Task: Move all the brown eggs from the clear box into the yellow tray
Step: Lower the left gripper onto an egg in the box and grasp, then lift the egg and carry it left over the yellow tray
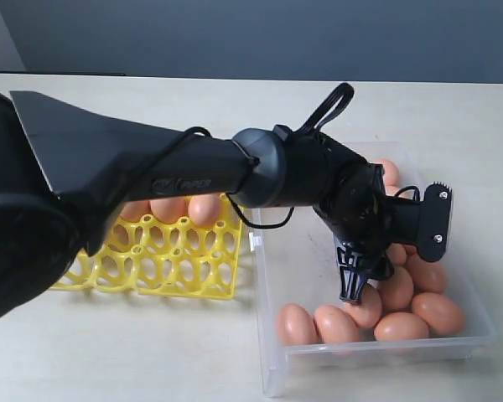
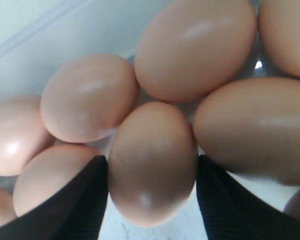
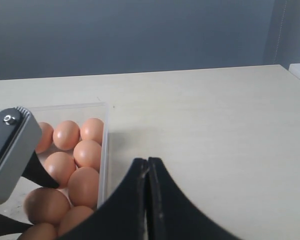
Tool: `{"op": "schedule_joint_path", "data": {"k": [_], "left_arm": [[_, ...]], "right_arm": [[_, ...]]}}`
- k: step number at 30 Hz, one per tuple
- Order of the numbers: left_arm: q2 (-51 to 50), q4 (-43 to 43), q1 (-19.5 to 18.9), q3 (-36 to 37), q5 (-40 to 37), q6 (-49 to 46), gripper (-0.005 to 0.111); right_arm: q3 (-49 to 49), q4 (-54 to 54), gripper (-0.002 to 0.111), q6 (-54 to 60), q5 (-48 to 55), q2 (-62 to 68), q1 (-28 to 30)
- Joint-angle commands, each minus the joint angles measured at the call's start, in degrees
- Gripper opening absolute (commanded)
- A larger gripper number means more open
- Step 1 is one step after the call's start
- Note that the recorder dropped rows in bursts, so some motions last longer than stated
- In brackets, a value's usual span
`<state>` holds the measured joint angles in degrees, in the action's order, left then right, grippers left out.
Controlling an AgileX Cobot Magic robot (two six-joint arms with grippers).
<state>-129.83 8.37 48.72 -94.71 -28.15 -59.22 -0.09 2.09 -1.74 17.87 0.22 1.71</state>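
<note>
Black fingers point(image 2: 80, 205) of the left gripper point(image 2: 152, 161) stand wide apart, one on each flank of a single brown egg point(image 2: 152, 145). This egg lies on its side on the floor of the clear box point(image 1: 377, 356). Both pads sit right at the shell, but I cannot tell whether they press it or merely flank it. The egg rests among its neighbours, with other brown eggs point(image 2: 87, 97) packed close around its far end.

In the exterior view the gripper points down into the near right-hand part of the box. There the eggs crowd along the right wall and the near wall, some of them hidden behind the wrist. The left arm point(image 1: 193, 167) reaches in across the yellow tray point(image 1: 172, 268), which lies on the pale worktop point(image 1: 151, 352) just beside the box's left long wall. Three eggs point(image 1: 169, 208) show in the tray, partly covered by the arm.

The right gripper point(image 3: 148, 162) hangs over the worktop outside the box, near one of its walls. Its jaws are pressed together tip to tip, with nothing between them.
</note>
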Motion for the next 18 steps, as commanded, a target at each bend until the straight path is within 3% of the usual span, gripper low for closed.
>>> {"op": "schedule_joint_path", "data": {"k": [1,6,13,16,18], "left_arm": [[-0.14,-0.14,0.49,-0.22,0.4,0.09,0.024],[0.77,-0.4,0.49,-0.22,0.4,5.09,0.0],[8.1,1.54,-2.49,-0.22,2.56,23.15,0.0],[12.07,8.44,-4.24,0.03,3.93,23.7,0.0],[17.22,13.34,-5.45,3.58,9.22,23.7,0.0]], "right_arm": [[0.09,-0.05,-0.001,0.26,-0.38,-0.22,-0.01],[0.09,-0.05,-0.001,0.26,-0.38,-0.22,-0.01],[0.09,-0.05,-0.001,0.26,-0.38,-0.22,-0.01],[0.09,-0.05,-0.001,0.26,-0.38,-0.22,-0.01],[0.09,-0.05,-0.001,0.26,-0.38,-0.22,-0.01]]}}
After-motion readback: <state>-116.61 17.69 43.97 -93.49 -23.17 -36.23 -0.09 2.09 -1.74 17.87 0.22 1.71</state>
